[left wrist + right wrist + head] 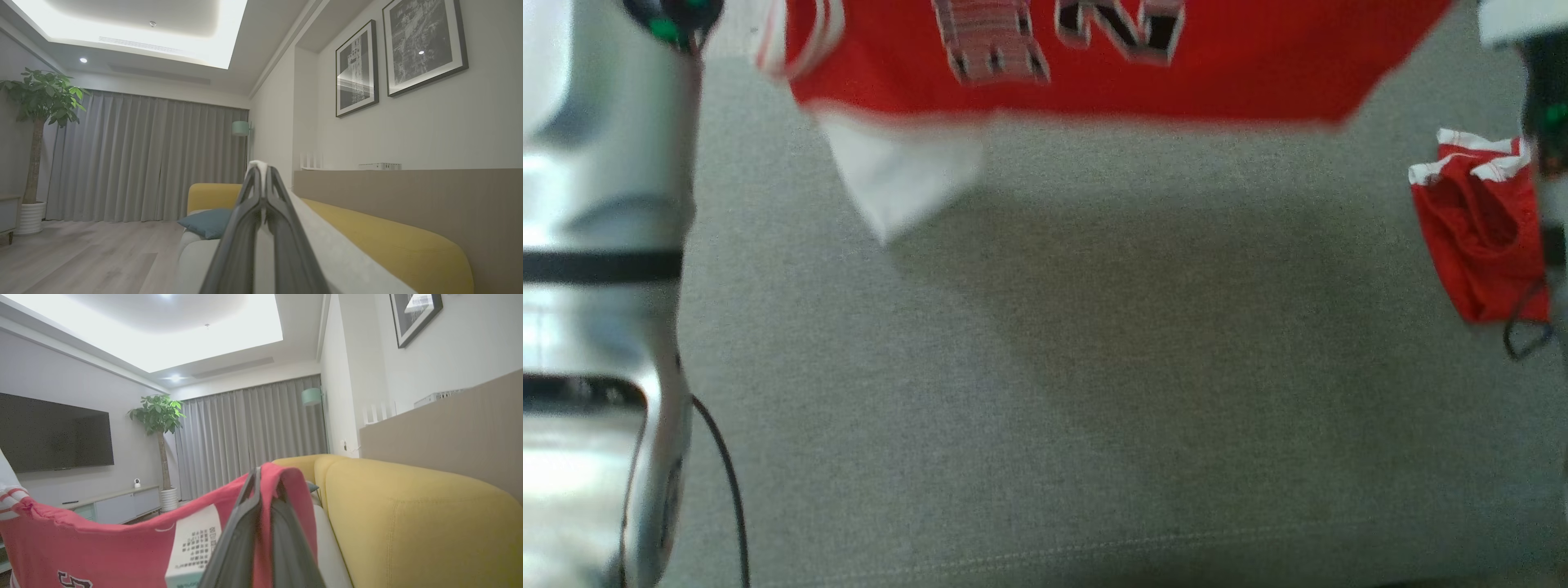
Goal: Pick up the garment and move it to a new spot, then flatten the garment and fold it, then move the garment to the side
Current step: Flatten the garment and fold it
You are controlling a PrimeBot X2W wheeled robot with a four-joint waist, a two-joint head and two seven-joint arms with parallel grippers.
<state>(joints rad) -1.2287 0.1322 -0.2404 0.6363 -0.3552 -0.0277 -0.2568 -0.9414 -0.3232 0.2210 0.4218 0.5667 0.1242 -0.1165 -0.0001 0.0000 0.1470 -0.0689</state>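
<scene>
The garment, a red jersey with white trim and black-and-white lettering, hangs spread along the top of the head view above the grey seat. A white sleeve dangles at its left and a separate red garment lies on the seat at the right. In the left wrist view my left gripper is shut on a white edge of fabric. My right gripper is shut on the red cloth beside a white label. My silver left forearm fills the left edge of the head view.
The grey sofa seat lies below the garment. A yellow sofa back runs along the wall, with a blue cushion at its far end. A black cable hangs by my left arm. A plant and a TV stand across the room.
</scene>
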